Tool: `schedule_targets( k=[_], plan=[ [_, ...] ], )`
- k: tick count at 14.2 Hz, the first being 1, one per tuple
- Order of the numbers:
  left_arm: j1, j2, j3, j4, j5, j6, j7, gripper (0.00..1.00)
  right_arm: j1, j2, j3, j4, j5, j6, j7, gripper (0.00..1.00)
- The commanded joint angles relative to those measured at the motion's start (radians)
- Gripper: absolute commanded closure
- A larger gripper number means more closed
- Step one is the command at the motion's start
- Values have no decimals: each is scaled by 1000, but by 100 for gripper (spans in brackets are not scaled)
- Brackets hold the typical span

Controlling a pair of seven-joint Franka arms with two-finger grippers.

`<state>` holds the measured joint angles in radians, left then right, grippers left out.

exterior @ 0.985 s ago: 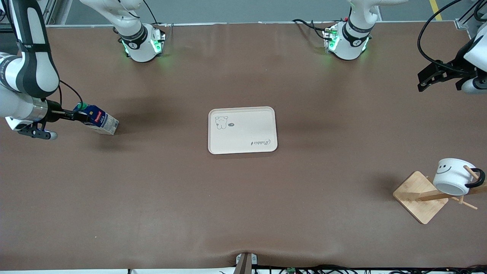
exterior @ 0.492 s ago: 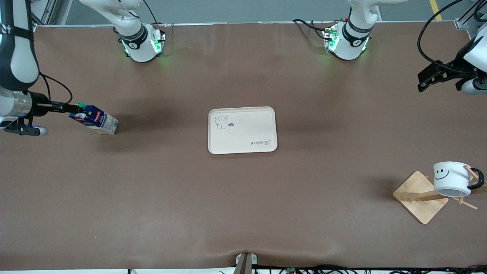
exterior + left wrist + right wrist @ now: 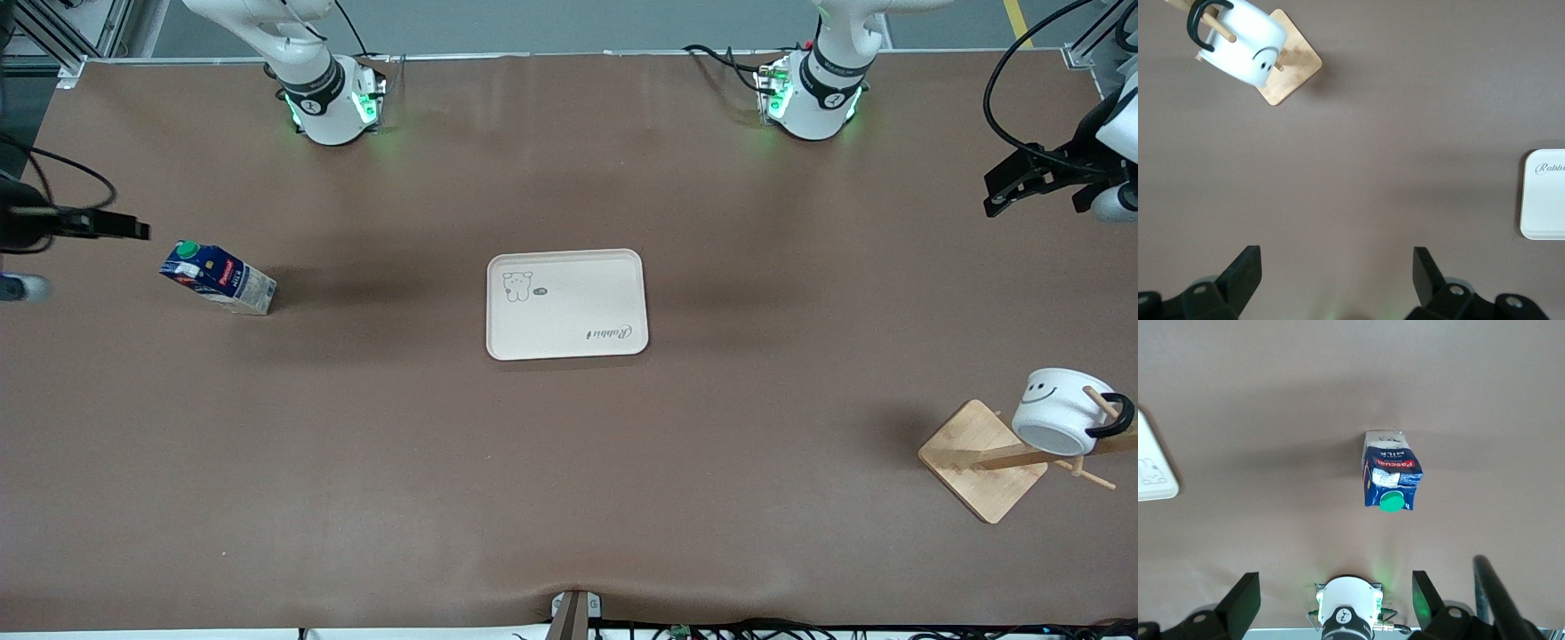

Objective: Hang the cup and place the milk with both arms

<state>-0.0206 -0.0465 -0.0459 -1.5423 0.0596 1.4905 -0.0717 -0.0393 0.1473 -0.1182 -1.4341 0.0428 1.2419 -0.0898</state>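
We see the milk [image 3: 219, 277] standing on the brown table [image 3: 569, 462] toward the right arm's end, its green cap [image 3: 1391, 502] up and its red label reading "PASCUAL MILK" in the right wrist view. The right claw [image 3: 1331, 600] hangs above the table near the carton, fingers spread wide and empty. The cup [image 3: 1058, 411], with its smiley face, hangs by its black handle on a wooden rack [image 3: 987, 458] toward the left arm's end. The left claw [image 3: 1337, 277] is also wide open, holding nothing, over bare table. A cream tray [image 3: 566, 304] marked "Rabbit" lies mid-table.
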Motion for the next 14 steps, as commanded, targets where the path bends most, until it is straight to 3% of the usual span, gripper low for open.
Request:
schedule_targets(
  k=[1,3,6,10,14],
  plan=[
    [2,-9,1,2,-7,5,-3,0,62,43,2,223,-11,-99,-2,0],
    [2,-9,1,2,-7,5,-3,0,148,11,5,238,-69,-90,8,0],
    [4,-12,1,2,-7,5,-3,0,131,-116,0,140,-49,-47,10,0],
    [4,-12,1,2,-7,5,-2,0,95,-355,-3,-171,-69,117,-7,0],
    [4,-13,1,2,-6,2,0,0,9,-333,-5,-141,-72,83,-89,0]
  ],
)
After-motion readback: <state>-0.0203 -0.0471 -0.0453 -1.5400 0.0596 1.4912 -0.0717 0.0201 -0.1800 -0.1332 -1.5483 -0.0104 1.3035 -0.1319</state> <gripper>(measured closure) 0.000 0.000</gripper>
